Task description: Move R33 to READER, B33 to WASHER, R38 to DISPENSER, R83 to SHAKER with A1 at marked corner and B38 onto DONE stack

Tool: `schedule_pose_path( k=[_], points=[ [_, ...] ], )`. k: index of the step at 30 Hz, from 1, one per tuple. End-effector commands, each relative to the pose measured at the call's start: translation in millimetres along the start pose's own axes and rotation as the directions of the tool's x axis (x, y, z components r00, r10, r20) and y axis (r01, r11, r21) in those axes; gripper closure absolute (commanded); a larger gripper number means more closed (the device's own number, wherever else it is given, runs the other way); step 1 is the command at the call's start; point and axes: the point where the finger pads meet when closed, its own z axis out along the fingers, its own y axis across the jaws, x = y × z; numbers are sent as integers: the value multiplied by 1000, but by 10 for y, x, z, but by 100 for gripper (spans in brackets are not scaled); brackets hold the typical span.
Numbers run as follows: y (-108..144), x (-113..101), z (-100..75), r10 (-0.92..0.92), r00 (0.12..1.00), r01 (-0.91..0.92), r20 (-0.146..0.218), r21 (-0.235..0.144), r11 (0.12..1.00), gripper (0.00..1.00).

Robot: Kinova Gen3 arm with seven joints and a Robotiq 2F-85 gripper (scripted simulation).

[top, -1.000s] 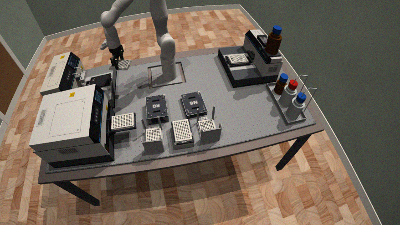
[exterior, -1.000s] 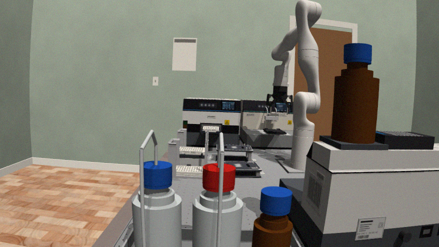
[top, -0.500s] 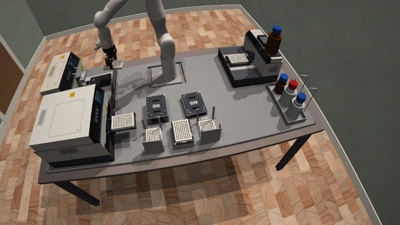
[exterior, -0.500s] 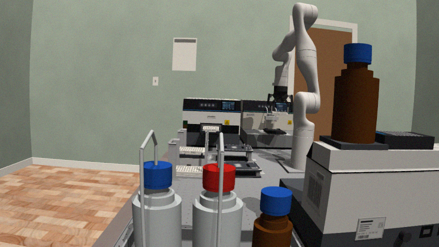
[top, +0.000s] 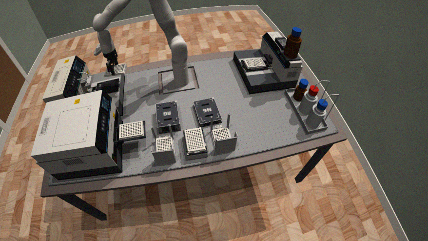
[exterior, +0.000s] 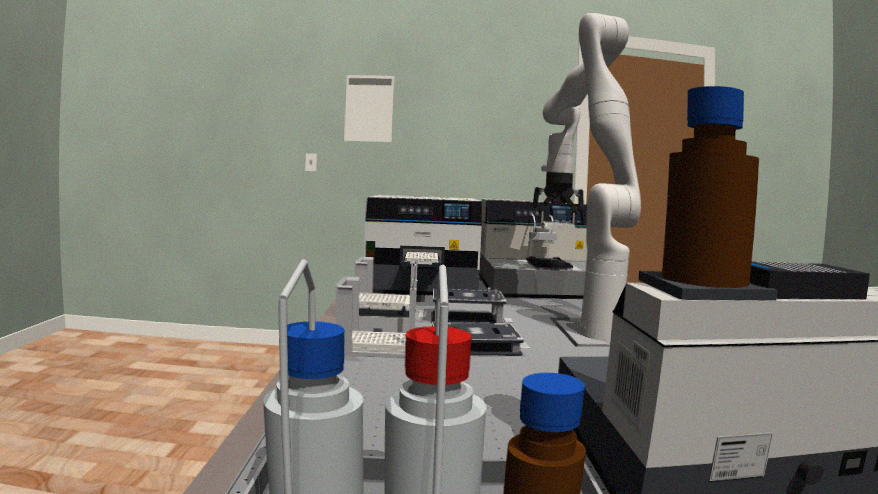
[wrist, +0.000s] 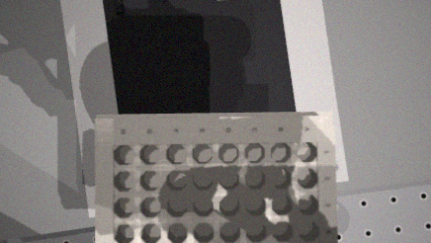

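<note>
- The tool hangs at about 10 o'clock on the tabletop, fingers pointing down – they stand wide, clamped across a white well plate.
- That plate is off the surface, level, just beside and above a dark nest in front of the smaller white instrument at the far left.
- In the wrist view the plate fills the lower half, its short end toward 12 o'clock; the dark nest lies straight beyond it. I cannot read the plate's label, so I cannot tell which plate it is.
- The dark nest shows no plate on it.
- The large white instrument at 8 o'clock has a plate on its tray at its 3 o'clock side.
- Along the near edge, from 7 toward 5 o'clock: a walled rack with a plate down inside, an open station carrying a plate, and a second walled rack with a plate inside.
- Behind these, the RG nest and the N6 nest stand side by side – neither carries a plate.
- At 2 o'clock another instrument holds a plate on its deck.
</note>
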Motion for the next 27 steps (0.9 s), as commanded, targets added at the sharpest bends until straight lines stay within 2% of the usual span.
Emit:
schedule_pose_path(
  k=[1, 3, 11, 18, 20, 27],
  points=[
    [-19, 125, 17, -24, 1000, 24, 10, 7, 1000, 6],
    [-19, 125, 17, -24, 1000, 24, 10, 7, 1000, 6],
    [-12, 365, 18, -20, 1000, 20, 10, 6, 1000, 6],
    [-47, 594, 20, -109, 994, 109, 9, 6, 994, 6],
    [-47, 594, 20, -109, 994, 109, 9, 6, 994, 6],
    [-58, 828, 20, -128, 992, 127, 9, 7, 992, 6]
  ],
)
